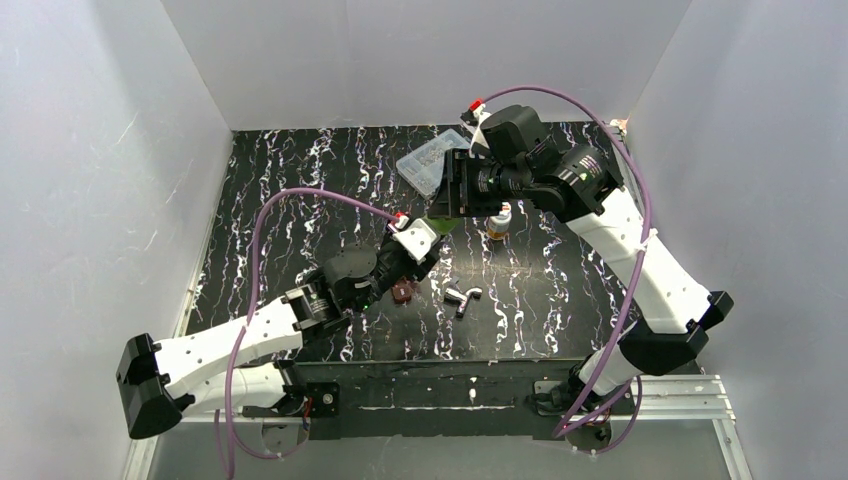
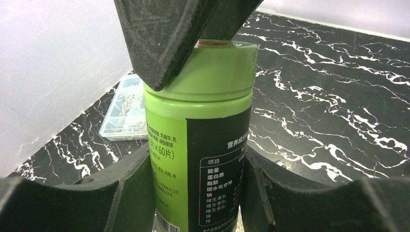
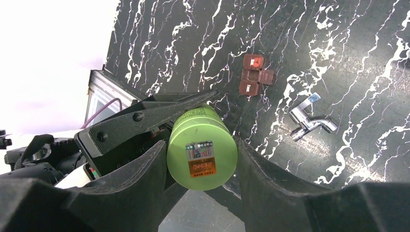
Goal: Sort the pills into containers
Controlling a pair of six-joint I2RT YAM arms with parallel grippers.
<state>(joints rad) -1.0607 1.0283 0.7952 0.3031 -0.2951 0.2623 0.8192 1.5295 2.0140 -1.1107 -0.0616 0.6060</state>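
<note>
Two arms, two tools, both on one object. The L tool (image 2: 196,166) pinches the green bottle (image 2: 212,159) by its body, one finger (image 2: 121,193) on each side of the label, and holds it upright. The R tool (image 3: 202,151) comes from above w/ its fingers (image 3: 140,183) on either side of the green cap (image 3: 202,140). From the R wrist cam both seem pressed against the cap's rim, though the contact line is in shadow, so that is likely, not certain. The cap sits on the bottle and has 1 sticker on top.

Bottles: 2 in all. The 2nd, an amber bottle (image 1: 498,224) w/ a white cap (image 1: 501,209), stands upright on the desk (image 1: 560,290), just beside the R tool on its outer side, apart from both tools.

Other items, 1 of each:
- 1 clear plastic box (image 1: 432,160), lying flat beyond the R tool, toward the back wall. Its contents are too small to make out.
- 1 brown piece (image 3: 254,75) made of 3 small square parts, on the desk near the L tool, on the side toward the arm bases.
- 1 small metal tap-like part (image 3: 309,121), near the brown piece, not touching it, below the R tool in the top view.
</note>
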